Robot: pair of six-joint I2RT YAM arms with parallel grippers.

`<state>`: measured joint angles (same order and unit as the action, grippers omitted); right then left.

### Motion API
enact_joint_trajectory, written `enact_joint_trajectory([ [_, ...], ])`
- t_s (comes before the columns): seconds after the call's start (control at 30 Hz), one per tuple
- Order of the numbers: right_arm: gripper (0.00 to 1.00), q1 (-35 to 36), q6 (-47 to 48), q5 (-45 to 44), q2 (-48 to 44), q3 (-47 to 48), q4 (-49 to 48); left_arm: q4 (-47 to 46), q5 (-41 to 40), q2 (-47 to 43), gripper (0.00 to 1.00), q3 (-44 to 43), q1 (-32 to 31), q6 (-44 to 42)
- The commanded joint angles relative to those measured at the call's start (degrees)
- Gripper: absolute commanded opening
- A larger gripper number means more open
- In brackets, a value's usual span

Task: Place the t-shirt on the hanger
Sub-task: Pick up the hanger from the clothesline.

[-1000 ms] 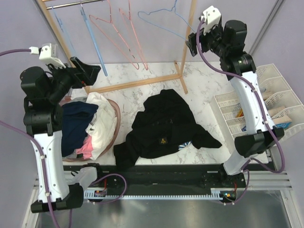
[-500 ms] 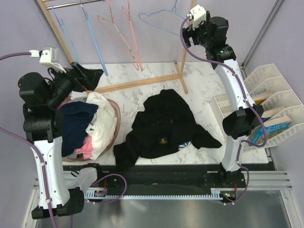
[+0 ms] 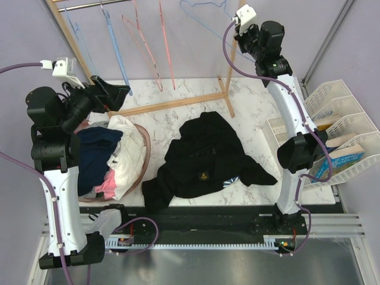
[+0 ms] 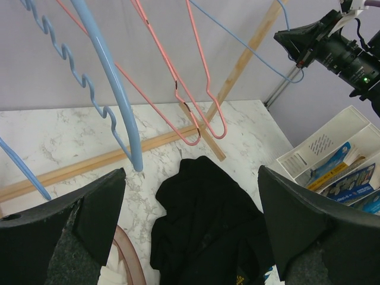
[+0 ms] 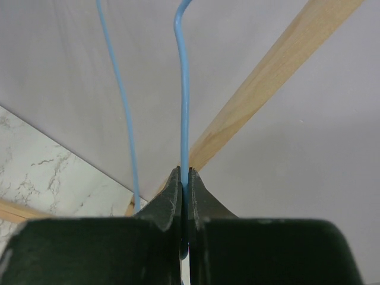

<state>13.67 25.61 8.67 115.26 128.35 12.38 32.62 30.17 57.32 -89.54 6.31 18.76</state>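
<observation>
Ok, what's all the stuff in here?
black short-sleeved t-shirt: one, black, crumpled mid-table
thin light-blue wire hanger: one, light-blue, rack's right end
pink wire hangers: two, pink, rack
blue wavy-armed hanger: one, blue, rack
wooden rack: one, tan, table's back
round basket of clothes: one, brownish, table's left
white plastic tray: one, white, right side
marble table: one, white-grey, underneath
left gripper: one, black, open, raised on left
right gripper: one, black, shut on light-blue hanger

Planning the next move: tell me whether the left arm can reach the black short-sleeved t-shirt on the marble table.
Probably yes. The black short-sleeved t-shirt lies uncovered on the marble table, and the open left gripper hovers near the pink-rimmed clothes basket right beside it.
</observation>
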Motion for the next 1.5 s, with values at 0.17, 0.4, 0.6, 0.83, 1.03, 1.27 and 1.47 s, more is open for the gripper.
enact_joint_trajectory([
  [0.17, 0.0, 0.22, 0.94, 0.56, -5.31, -7.49, -11.05, -2.47, 0.68, 0.43, 0.99, -0.82, 0.2, -0.66],
  [0.4, 0.0, 0.13, -1.08, -0.93, -10.23, -18.04, -22.82, -2.91, 0.5, -0.1, 0.99, -0.03, 0.2, -0.92],
  [0.6, 0.0, 0.13, -4.16, -0.41, -10.41, -17.53, -25.48, -4.06, 0.41, -0.46, 0.99, 1.38, 0.2, -0.4],
  [0.83, 0.0, 0.04, -1.88, 1.61, -13.38, -21.21, -24.16, -4.5, 1.03, -0.8, 0.99, 1.21, 0.2, -1.36],
  [1.03, 0.0, -0.57, 0.68, 5.57, -23.14, -31.14, -16.79, -4.15, 6.46, -2.47, 0.99, 1.65, 0.29, -7.49],
  [1.27, 0.0, -0.66, 0.93, 11.54, -38.78, -43.6, 0.41, -1.69, 24.91, -5.2, 0.99, 4.19, 0.2, -13.74],
  [1.47, 0.0, -0.66, 8.58, 19.44, -52.05, -50.13, 22.83, 6.47, 31.52, -10.47, 0.99, 8.93, 0.2, -28.67],
])
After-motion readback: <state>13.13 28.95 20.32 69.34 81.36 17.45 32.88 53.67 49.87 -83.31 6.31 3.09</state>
